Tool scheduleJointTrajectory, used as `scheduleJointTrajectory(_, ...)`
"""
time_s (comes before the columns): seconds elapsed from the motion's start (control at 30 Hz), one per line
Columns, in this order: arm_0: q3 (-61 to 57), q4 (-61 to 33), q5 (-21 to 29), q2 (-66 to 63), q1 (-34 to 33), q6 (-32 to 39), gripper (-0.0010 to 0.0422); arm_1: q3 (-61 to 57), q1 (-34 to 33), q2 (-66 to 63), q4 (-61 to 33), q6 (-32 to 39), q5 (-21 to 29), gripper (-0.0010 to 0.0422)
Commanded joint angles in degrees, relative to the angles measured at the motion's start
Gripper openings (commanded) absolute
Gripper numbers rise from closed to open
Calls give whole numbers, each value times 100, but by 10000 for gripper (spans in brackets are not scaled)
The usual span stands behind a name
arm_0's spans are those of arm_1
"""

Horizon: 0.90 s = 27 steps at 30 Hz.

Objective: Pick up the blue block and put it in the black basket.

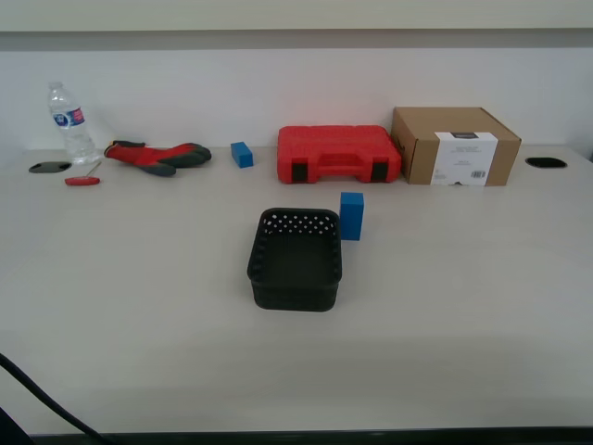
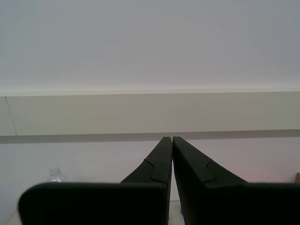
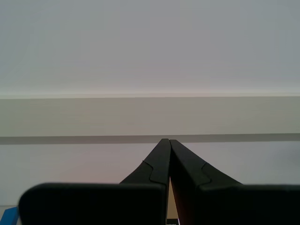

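First claw (image 2: 169,140) and second claw (image 3: 166,142): in each wrist view the two dark fingers meet at their tips with nothing between them, so both claws are closed and empty. Both cameras look level at a pale wall; neither claw appears in the exterior view, and which arm stands nearer the block cannot be told. A bottle (image 2: 55,174) shows low in the first wrist view.

Blue block (image 1: 351,215): stands upright on the tabletop (image 1: 463,306), long axis vertical, touching or just beside the far corner of the basket (image 1: 295,260) on the exterior view's right. The basket is empty.

Judgement: the block lies below and ahead of both claws; a descent from above must clear the adjoining basket wall.

Behind: red case (image 1: 338,154), smaller blue block (image 1: 242,154).
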Motion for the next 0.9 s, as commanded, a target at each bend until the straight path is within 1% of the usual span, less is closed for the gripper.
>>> scheduleJointTrajectory(0.03,11,13,0,2,2,2,0,0,2,-2,20,9,0,0)
scheduleJointTrajectory(0.37,11,13,0,2,4,2,0,2,2,-2,15,7,2,0)
scheduleJointTrajectory(0.43,11,13,0,2,4,0,0,0,2,-2,-4,4,94,0)
scheduleJointTrajectory(0.5,11,13,0,2,4,2,0,2,-2,4,-4,4,378,0)
scheduleJointTrajectory(0.53,11,13,0,2,2,2,0,9,-2,50,-9,-11,686,0)
scheduleJointTrajectory(0.6,11,13,0,0,2,0,0,28,-28,199,-44,-131,1606,0)
scheduleJointTrajectory(0.63,11,13,0,0,2,0,0,50,-90,321,-105,-214,1969,0)
scheduleJointTrajectory(0.67,11,13,0,2,4,2,0,83,-221,492,-221,-273,2068,0)
scheduleJointTrajectory(0.7,11,13,0,0,2,0,0,116,-415,671,-391,-271,1993,0)
scheduleJointTrajectory(0.77,11,15,0,0,2,2,0,179,-859,1156,-691,-179,1665,0)
scheduleJointTrajectory(0.9,11,11,0,2,4,2,0,409,-1884,2549,-741,234,1628,0)
